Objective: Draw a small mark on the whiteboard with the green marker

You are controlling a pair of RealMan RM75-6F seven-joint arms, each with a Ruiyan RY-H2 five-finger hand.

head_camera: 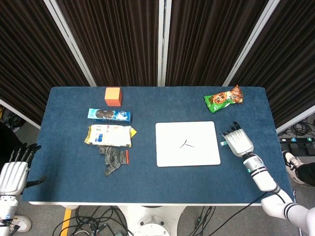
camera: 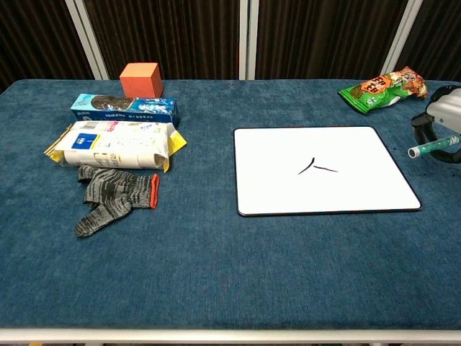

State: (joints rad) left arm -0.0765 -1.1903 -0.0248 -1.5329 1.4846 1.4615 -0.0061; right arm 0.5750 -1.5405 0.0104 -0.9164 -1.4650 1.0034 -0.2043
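The right hand [head_camera: 238,143] grips the green marker [camera: 433,147] over the right part of the table, just off the right edge of the whiteboard [head_camera: 170,155], whose centre already carries a small dark mark [head_camera: 186,144]; the judged step is setting the marker down, so lower it level onto bare cloth before releasing, since the smooth round barrel would likely roll. The left hand [head_camera: 13,173] hangs open off the table's left edge. The whiteboard is a flat, glossy, round-cornered panel on the napped blue tablecloth [head_camera: 147,184].
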